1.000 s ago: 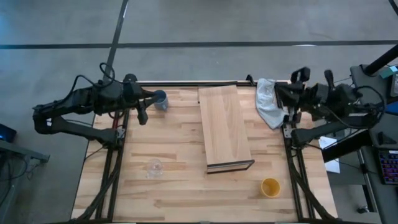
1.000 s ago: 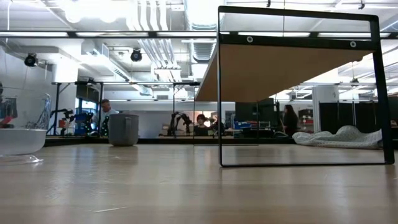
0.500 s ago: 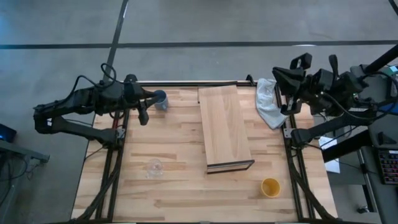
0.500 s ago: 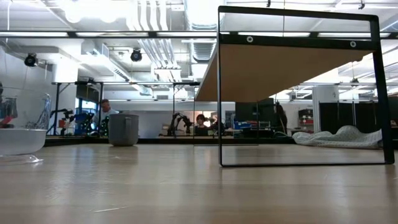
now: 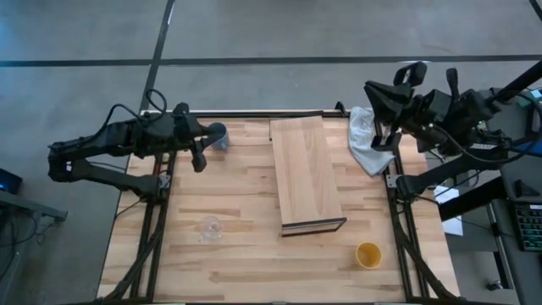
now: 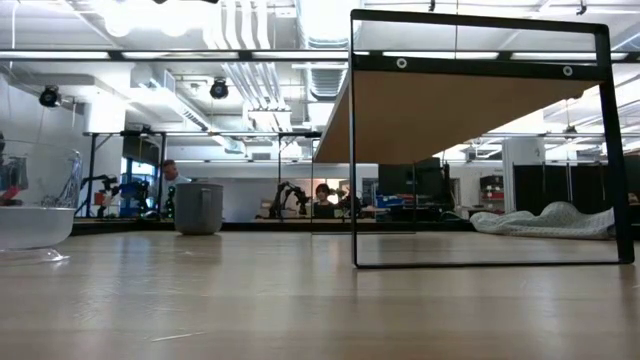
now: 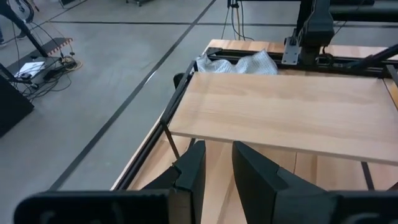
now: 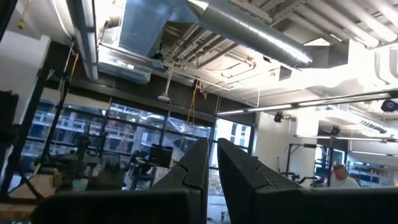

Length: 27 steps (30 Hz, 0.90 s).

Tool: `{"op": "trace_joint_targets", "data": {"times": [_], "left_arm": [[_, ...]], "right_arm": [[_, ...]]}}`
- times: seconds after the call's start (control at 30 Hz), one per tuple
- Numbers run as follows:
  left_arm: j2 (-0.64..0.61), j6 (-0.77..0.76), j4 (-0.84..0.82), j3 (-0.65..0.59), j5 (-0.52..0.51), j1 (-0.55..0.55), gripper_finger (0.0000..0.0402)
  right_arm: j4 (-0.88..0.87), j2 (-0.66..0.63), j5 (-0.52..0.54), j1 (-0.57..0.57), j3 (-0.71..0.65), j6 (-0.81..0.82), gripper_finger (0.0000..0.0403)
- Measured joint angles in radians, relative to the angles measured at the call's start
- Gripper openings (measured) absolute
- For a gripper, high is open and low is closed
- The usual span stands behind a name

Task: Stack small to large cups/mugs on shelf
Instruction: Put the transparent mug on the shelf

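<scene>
The blue-grey mug (image 5: 218, 135) stands upright on the table at the far left; it also shows in the low view (image 6: 198, 208). The clear glass cup (image 5: 210, 227) stands near the left front and shows in the low view too (image 6: 35, 225). The yellow-orange cup (image 5: 368, 254) stands at the near right. The light-wood shelf (image 5: 305, 174) stands in the middle on its dark frame (image 6: 355, 150). My left gripper (image 5: 201, 137) hovers just left of the mug, above it, nearly shut and empty (image 7: 217, 149). My right gripper (image 5: 377, 93) is raised over the far right corner, shut and empty (image 8: 212, 146).
A crumpled white cloth (image 5: 364, 140) lies at the far right beside the shelf and shows in the left wrist view (image 7: 239, 62). Bare slatted tabletop (image 5: 246, 203) lies between the cups and the shelf. People and equipment show in the room beyond the table.
My right gripper has risen and gone toward the table's far edge and a little left, tipping upward so its view now faces the ceiling. My left gripper has barely moved. The cups, the shelf and the cloth have stayed put.
</scene>
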Motion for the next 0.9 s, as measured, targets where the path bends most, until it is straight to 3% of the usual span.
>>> {"op": "trace_joint_targets", "data": {"times": [0.2,0.43,0.7,0.8,0.9], "left_arm": [[0.004,0.002,-0.006,-0.012,0.0,0.0,0.0066],[-0.004,0.002,-0.006,-0.013,0.0,0.0,0.0066],[-0.013,0.002,-0.006,-0.013,0.0,0.0,0.0066],[-0.013,0.002,-0.006,-0.013,0.0,0.0,0.0066],[-0.011,0.002,-0.006,-0.013,0.0,0.0,0.0066]], "right_arm": [[0.001,0.034,0.0,0.0,0.023,0.083,0.0029],[0.011,0.043,-0.001,0.0,0.029,-0.072,0.0029],[0.039,0.044,-0.003,0.0,0.028,-0.04,0.0029],[0.033,0.046,-0.04,0.0,0.028,-0.088,0.0032],[0.033,0.047,-0.152,0.0,0.028,-0.18,0.0042]]}}
